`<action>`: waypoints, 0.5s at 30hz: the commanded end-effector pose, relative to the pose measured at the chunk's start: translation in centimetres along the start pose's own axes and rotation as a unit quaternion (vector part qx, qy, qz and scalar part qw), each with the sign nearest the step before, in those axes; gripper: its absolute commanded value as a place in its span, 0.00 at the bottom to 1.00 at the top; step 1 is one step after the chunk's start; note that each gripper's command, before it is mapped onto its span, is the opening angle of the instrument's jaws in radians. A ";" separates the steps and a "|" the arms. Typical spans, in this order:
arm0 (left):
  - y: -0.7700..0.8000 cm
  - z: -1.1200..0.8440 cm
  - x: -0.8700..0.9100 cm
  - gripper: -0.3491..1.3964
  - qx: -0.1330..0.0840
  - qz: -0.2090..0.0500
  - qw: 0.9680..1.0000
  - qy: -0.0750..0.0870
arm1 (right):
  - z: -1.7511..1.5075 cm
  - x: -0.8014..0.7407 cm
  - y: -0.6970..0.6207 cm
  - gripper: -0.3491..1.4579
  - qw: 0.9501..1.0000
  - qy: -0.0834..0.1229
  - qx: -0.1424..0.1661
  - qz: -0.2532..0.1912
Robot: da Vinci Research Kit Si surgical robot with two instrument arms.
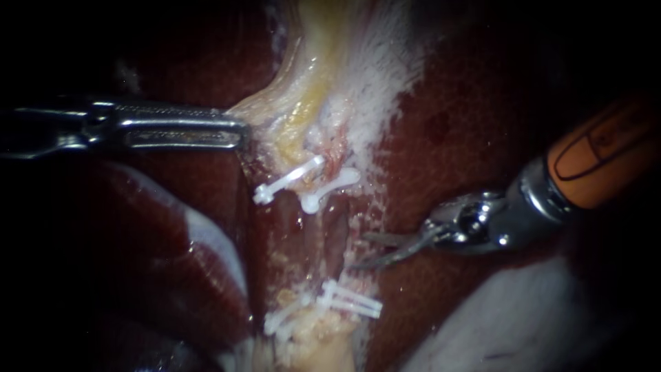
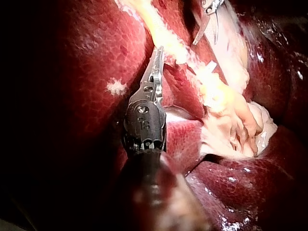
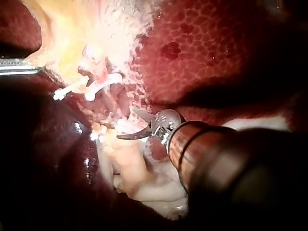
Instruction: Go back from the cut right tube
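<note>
Dark red liver (image 1: 468, 124) fills the background, with a band of pale yellow tissue (image 1: 310, 103) running down the middle of the endoscope view. Two white upper clips (image 1: 330, 186) lie side by side below that band, and a cluster of lower clips (image 1: 348, 300) sits further down.

The right tube (image 1: 335, 164) lies cut. Its upper stump ends at the right-hand upper clip, its lower part is held in the lower clips, and a dark open groove separates the two.

The right instrument (image 1: 360, 251) comes in from the right. Its end effector is a pair of thin curved blades, released, with a clear gap between them. The blades point toward the groove and lie just beside it, between the two clip groups, touching neither clips nor tube. The right wrist view (image 3: 126, 124) shows the same spread blades close to the pale stump.

The left instrument (image 1: 241, 127) comes in level from the left. Its end effector is clenched on the edge of the pale yellow tissue, above the upper clips and well apart from the cut.
</note>
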 end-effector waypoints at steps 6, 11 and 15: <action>0.00 0.01 0.02 0.00 0.001 0.001 1.000 0.000 | -0.09 0.08 0.04 0.97 0.995 0.002 -0.005 -0.103; 0.01 0.01 0.03 0.00 0.002 0.001 1.000 0.000 | -0.25 0.14 0.10 0.98 0.987 0.008 -0.023 -0.161; 0.01 0.02 0.03 0.00 0.001 0.001 1.000 0.000 | -0.46 0.19 0.18 0.98 0.980 0.010 -0.036 -0.194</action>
